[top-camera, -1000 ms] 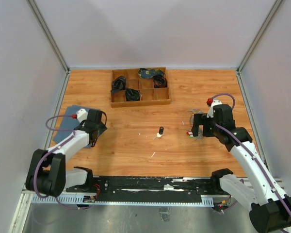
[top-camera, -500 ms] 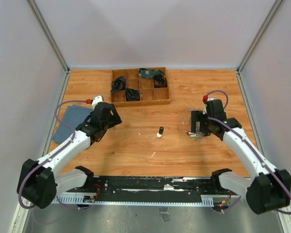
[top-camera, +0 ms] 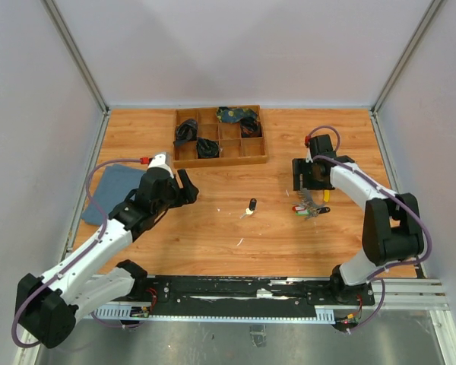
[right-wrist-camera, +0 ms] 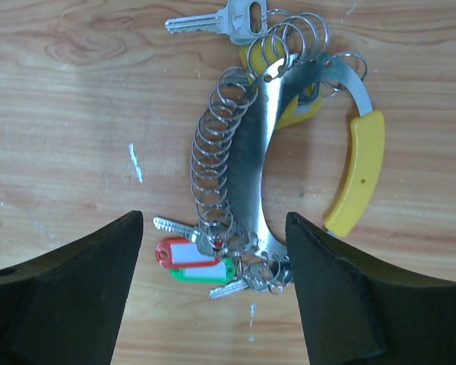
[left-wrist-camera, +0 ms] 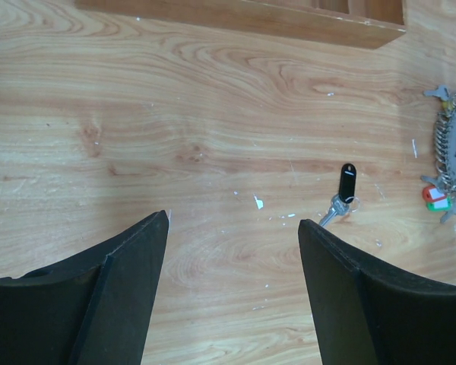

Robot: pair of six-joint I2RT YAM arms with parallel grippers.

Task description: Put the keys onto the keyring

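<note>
Both arms have shifted since the earlier frame: my left arm has swung off the blue cloth toward mid-bench, and my right arm has drawn in over the bench's far right.

Top view. My left pincer hangs with its jaws apart and empty, pointed toward the black-headed key, which lies alone on the bare bench, well apart from the keyring. My right pincer stands just beyond the keyring, also spread and holding nothing. The wooden tray sits at the far edge, away from both. I judge the split deliberate: one arm for the stray key, the other for the ring.

Left wrist view. Between my two dark fingers lies only bare wood. The black-headed key sits ahead and to the right, and a small silver blade shows at its near end, a detail the top view also shows. The keyring shows only in part at the right edge.

Right wrist view. Only here does the keyring read clearly: a curved metal band with a yellow piece, strung with many small split rings. The keys hang off it, with red and green tags at the near end. My fingers frame the bunch without closing on it. Whether they touch it, I cannot tell.
</note>
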